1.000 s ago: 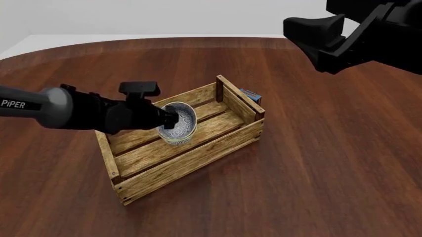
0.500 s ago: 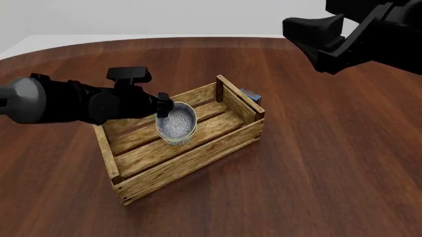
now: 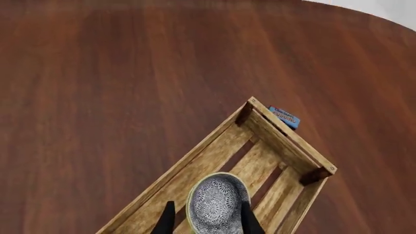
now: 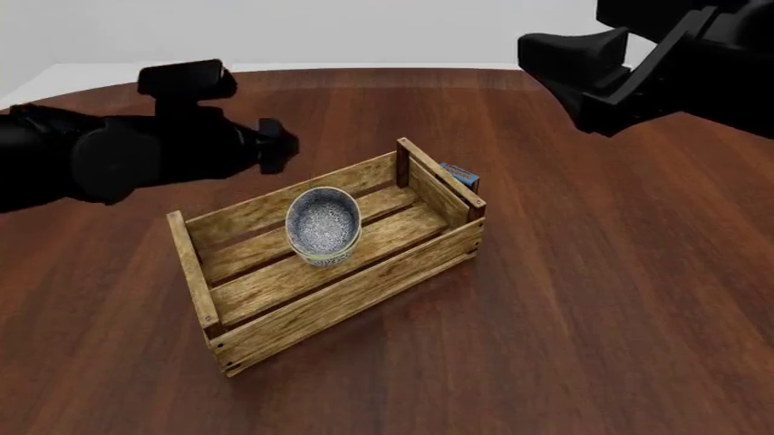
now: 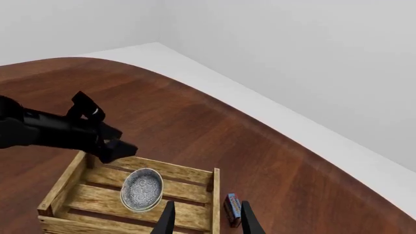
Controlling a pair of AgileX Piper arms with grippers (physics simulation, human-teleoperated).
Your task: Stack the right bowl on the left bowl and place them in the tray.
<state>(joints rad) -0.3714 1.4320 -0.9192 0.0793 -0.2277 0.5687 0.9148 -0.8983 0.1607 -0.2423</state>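
The tray sits on the wooden table a little left of centre, set at an angle so that its near corner points toward the viewer and its right end lies farther away. Inside it, on the slatted floor toward the far long wall, the two bowls stand as one stack. The upper one, the right bowl, shows its blue-grey patterned inside. Only a thin pale band of the left bowl peeks out under its near edge. The stack leans a little toward the viewer and stands free, with nothing touching it.

Just beyond the tray's far right corner, a small blue box lies on the table against the outer wall.

Higher up and to the left, the left gripper hovers above the tray's left end, well apart from the bowls. In its wrist view its two fingers stand spread wide and empty, the bowls showing between them below.

At the far right, high over the table, the right gripper hangs with its fingers parted, holding nothing.
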